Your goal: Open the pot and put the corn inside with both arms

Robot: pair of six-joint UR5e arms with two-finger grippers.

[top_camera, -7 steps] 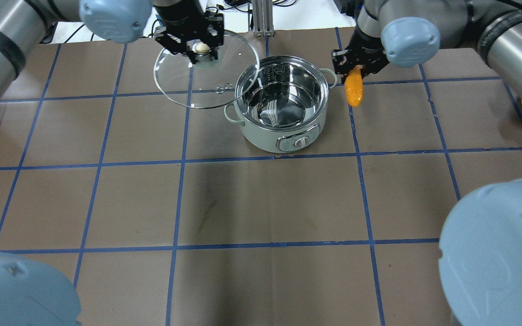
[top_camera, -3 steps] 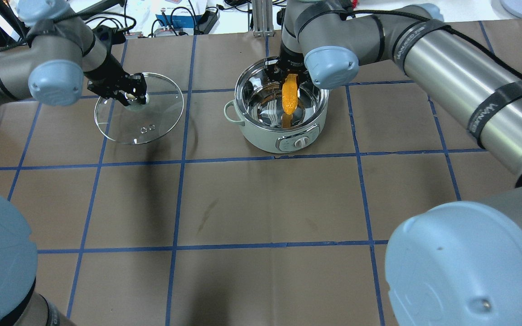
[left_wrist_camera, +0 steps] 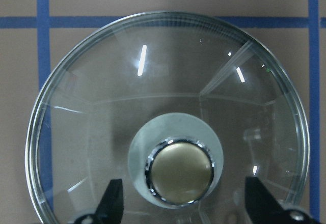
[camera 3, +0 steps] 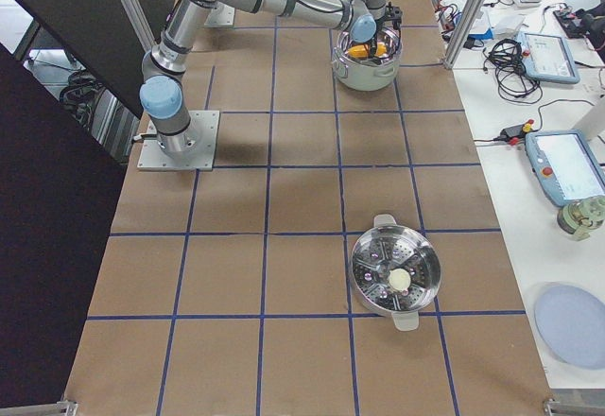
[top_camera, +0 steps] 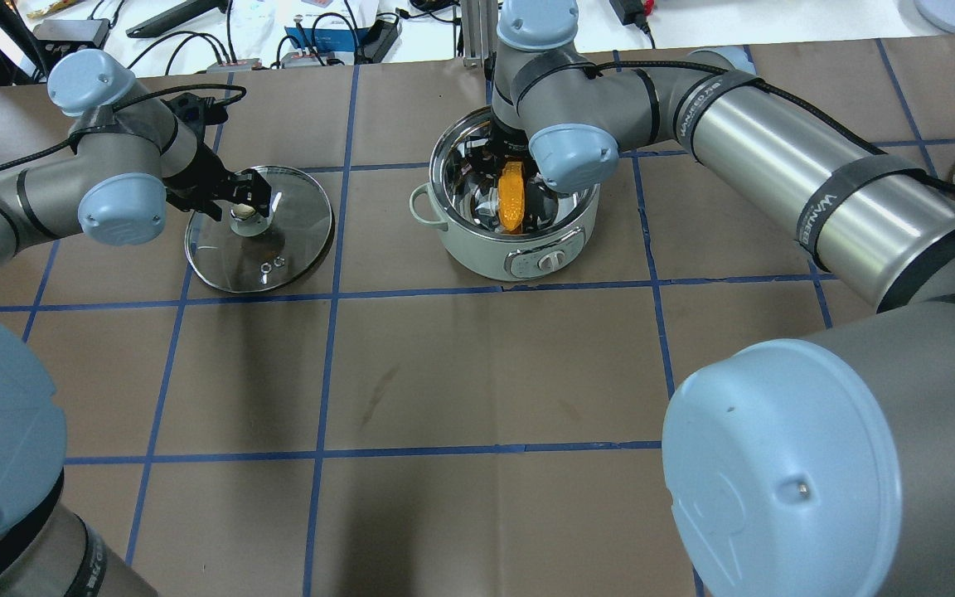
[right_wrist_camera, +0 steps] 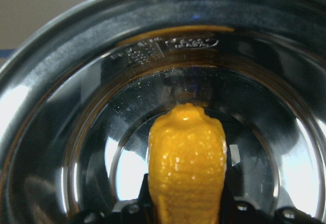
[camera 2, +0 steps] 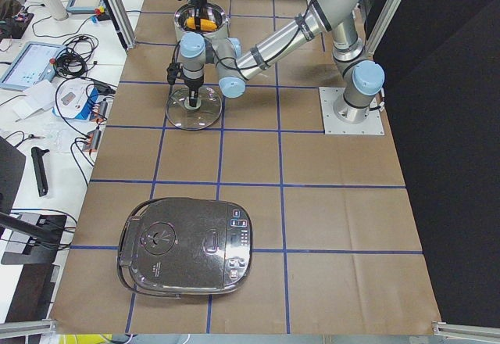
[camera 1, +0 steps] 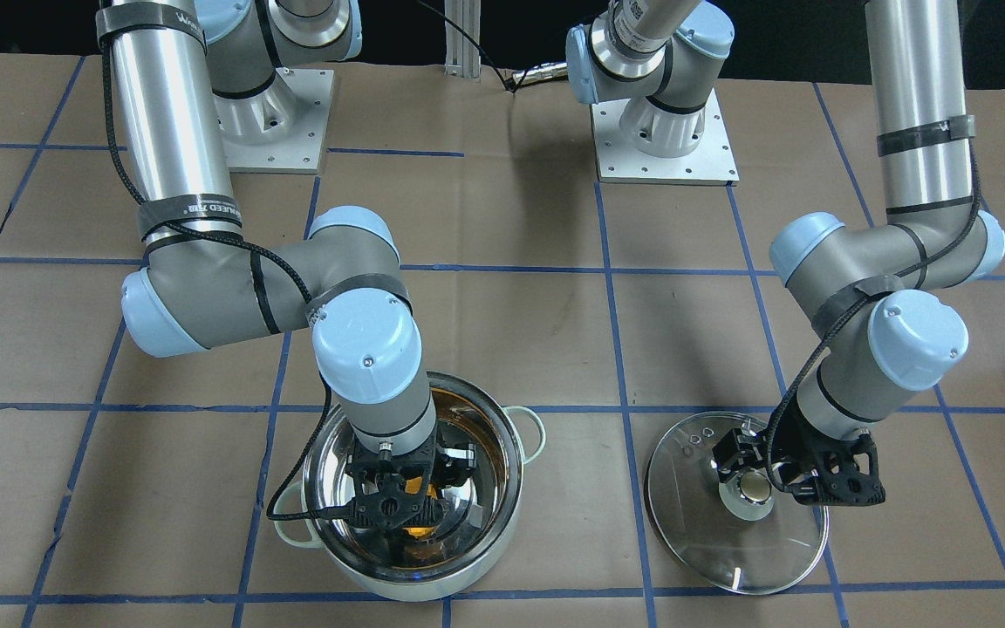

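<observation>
Overhead exterior: our right gripper (top_camera: 502, 164) pinches corn (top_camera: 511, 197) inside pot (top_camera: 477, 255), left gripper (top_camera: 244, 204) spread empty; dropped nearly flat, corn should stay in

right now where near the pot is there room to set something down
Free: the strip between lid and pot, and the table squares on the robot's side of both. Crowded: inside the pot, where the right gripper holds the corn, and over the lid, under the left gripper.

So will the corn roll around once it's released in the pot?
Likely a little: the corn is rounded and tapered. The pot looks smooth and slippery inside, but its walls should contain it.
</observation>
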